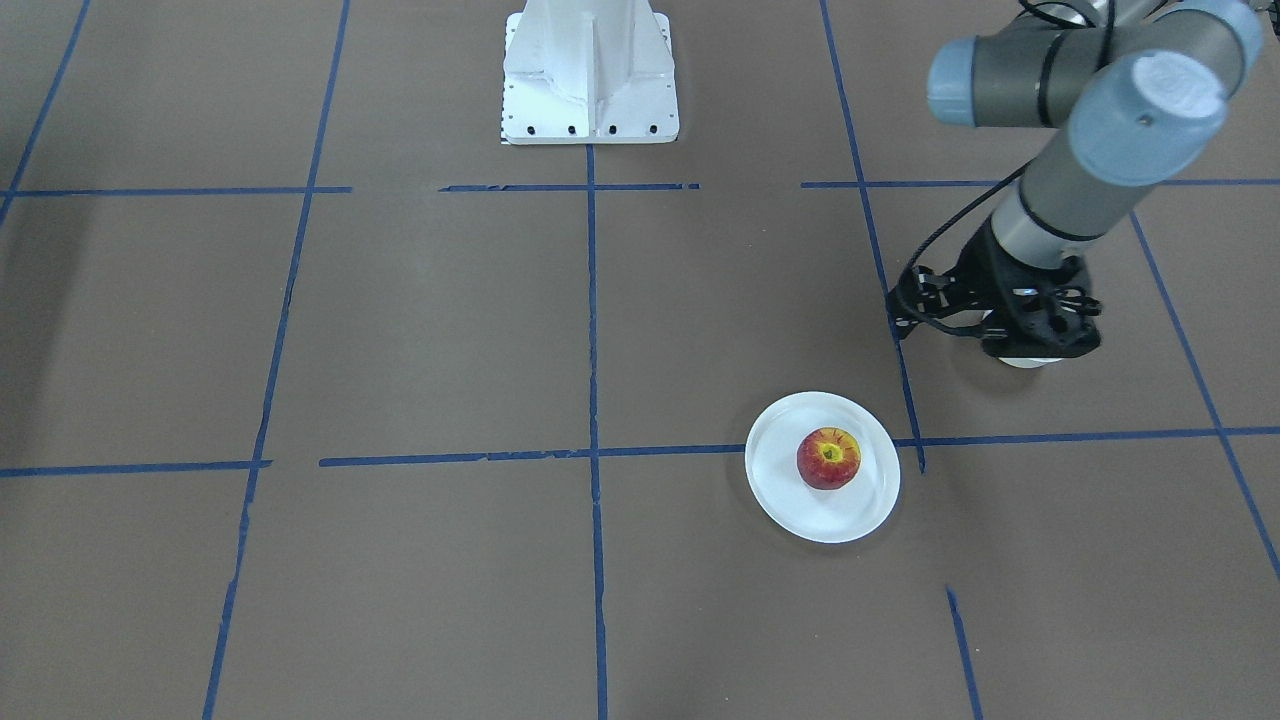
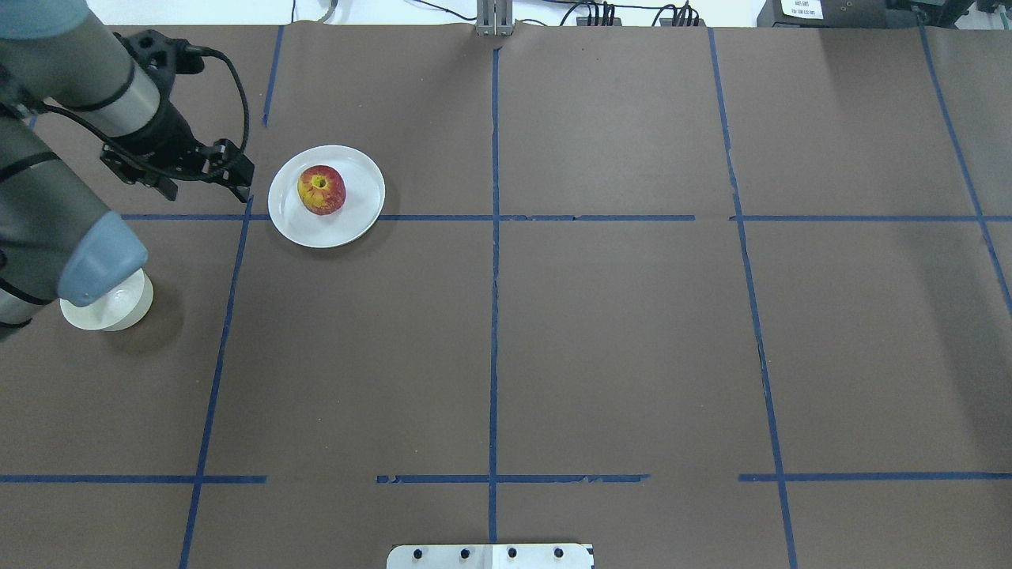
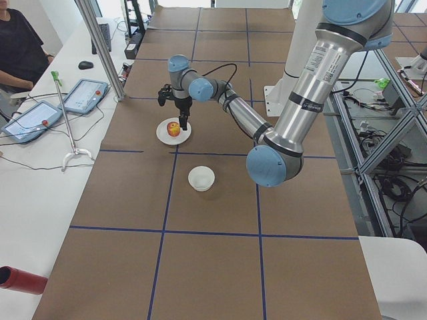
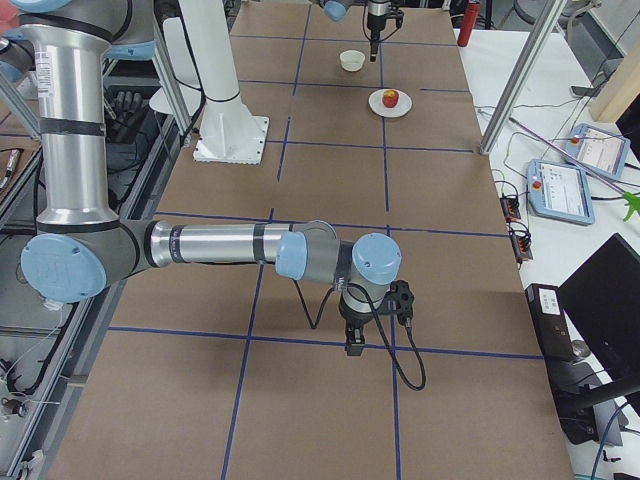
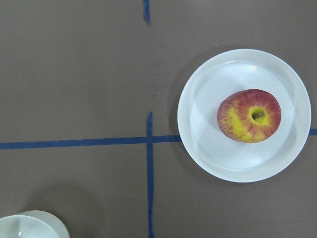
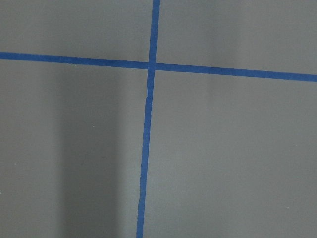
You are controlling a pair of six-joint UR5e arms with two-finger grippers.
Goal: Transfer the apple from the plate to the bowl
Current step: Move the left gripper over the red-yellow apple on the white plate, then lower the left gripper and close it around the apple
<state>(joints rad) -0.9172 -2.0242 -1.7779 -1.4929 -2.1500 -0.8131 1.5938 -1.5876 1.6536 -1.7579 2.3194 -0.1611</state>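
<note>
**Exterior left:** the left gripper [image 3: 181, 121] hangs high beside the plate [image 3: 163, 137], where the apple [image 3: 173, 129] sits. The bowl [image 3: 201, 178] stands apart, lower in frame. The fingers are wide open.

**Overhead:** the gripper is at upper left, just left of the plate. The apple's stem dimple faces up, and the left arm [image 2: 47, 229] half hides the bowl.

**Front-facing:** the gripper covers all but a sliver of the bowl.

**Left wrist:** no fingers show. The apple lies at frame right and the bowl's rim at lower left, so the reach likely needs a sideways shift toward the apple.

**Exterior right:** the right gripper [image 4: 353, 342] is well apart from the plate, and its finger state cannot be told. The left arm is far nearer.

**Right wrist:** only tape [image 6: 146, 148] on the table [image 6: 228, 158].
</note>
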